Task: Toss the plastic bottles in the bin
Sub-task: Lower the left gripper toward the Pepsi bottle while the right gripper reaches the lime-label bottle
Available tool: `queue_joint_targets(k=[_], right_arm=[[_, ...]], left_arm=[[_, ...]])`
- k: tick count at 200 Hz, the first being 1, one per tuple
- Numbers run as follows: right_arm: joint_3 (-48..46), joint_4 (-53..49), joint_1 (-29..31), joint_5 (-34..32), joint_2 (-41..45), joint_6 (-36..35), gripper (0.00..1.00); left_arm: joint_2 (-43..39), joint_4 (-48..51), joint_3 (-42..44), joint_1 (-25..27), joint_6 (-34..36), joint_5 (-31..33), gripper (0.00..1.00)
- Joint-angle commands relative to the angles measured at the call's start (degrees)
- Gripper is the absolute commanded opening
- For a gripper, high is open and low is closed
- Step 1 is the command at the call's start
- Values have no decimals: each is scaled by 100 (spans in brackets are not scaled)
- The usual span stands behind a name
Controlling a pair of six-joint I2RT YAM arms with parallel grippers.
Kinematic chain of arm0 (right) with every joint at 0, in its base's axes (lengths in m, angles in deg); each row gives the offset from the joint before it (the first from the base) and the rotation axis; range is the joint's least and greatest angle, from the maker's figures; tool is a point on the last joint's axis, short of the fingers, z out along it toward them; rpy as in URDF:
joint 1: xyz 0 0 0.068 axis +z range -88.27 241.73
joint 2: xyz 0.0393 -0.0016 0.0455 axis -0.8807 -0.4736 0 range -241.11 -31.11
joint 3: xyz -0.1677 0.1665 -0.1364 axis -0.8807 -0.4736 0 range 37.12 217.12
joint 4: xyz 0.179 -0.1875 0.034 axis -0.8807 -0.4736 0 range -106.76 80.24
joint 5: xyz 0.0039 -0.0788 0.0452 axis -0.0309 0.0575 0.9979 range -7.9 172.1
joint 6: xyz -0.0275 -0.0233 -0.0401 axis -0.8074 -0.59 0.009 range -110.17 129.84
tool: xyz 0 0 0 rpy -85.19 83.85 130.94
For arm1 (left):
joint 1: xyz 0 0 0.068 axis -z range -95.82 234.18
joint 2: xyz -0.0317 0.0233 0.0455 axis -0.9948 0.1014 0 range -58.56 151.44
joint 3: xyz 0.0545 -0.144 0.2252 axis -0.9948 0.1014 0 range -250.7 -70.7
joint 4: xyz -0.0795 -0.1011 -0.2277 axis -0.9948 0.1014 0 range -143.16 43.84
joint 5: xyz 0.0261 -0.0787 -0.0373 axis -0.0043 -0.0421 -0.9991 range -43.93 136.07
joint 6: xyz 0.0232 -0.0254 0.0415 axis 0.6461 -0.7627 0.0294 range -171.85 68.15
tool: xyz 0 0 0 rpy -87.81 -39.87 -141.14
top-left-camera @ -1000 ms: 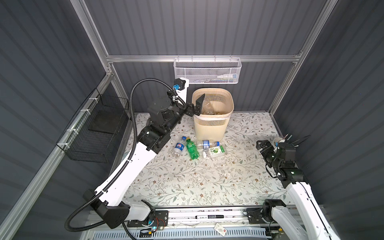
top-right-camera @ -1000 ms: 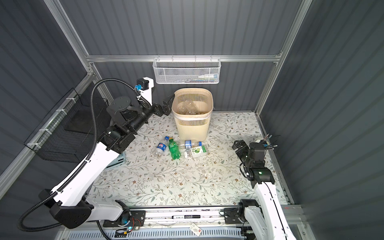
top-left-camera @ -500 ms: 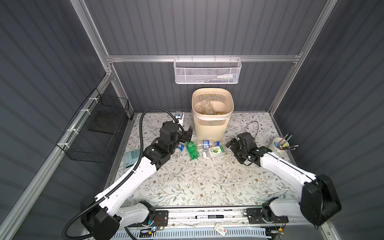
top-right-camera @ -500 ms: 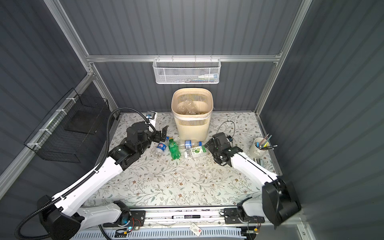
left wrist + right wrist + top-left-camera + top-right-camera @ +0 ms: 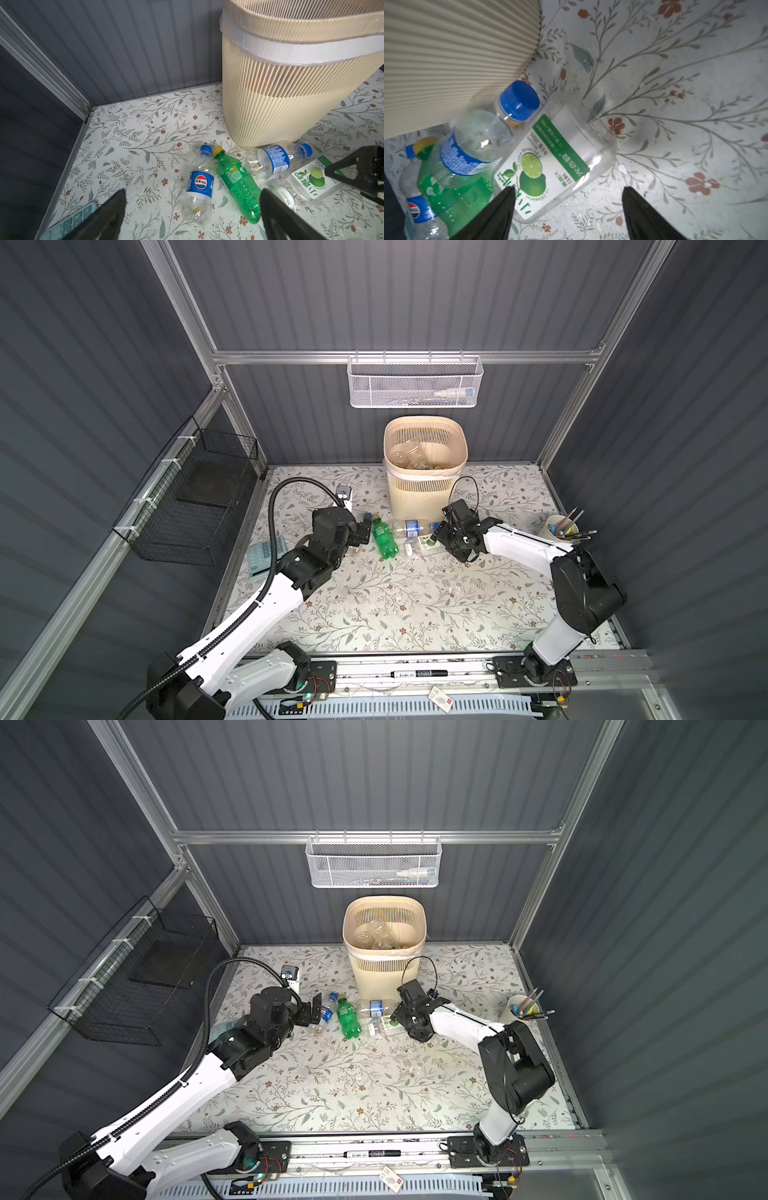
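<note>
Floral tabletop (image 5: 395, 605) in grey booth, beige slatted bin (image 5: 424, 493) at back w/ clear bottles (image 5: 409, 452) inside, four more lying at bin's foot: Pepsi bottle (image 5: 199, 185), green bottle (image 5: 239, 182), blue-label bottle (image 5: 274, 160), lime-label bottle (image 5: 550, 166), L gripper (image 5: 193, 193) jaws wide apart over Pepsi bottle, R gripper (image 5: 569, 191) jaws apart at lime-label bottle, not clamped

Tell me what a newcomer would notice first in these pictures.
The tall beige bin stands at the back wall with bottles inside. Before it, a bright green bottle lies among three clear bottles on the flowered table. The left gripper and the right gripper flank this group, both open.
</note>
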Motion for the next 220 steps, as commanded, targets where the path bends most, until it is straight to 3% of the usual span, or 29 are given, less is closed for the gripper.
queue_joint_targets(k=[1,49,132,172,220], right_arm=[[269,-421,13,-26,-260,-509,82],[-36,-769,-117,-172,-315,-1159,73],[-1272,-1083,-887,-333,1057,-1534,74],[-1200,-1122,-1035,-318,1748,-1023,84],[-997,-895,-1018,-6,1940,12,96]], left_arm=[[-89,100,115,12,-151,124,100],[-139,194,199,12,-150,190,100],[-176,130,333,12,-169,153,100],[-147,79,404,8,-187,126,100],[-184,70,515,12,-205,137,100]])
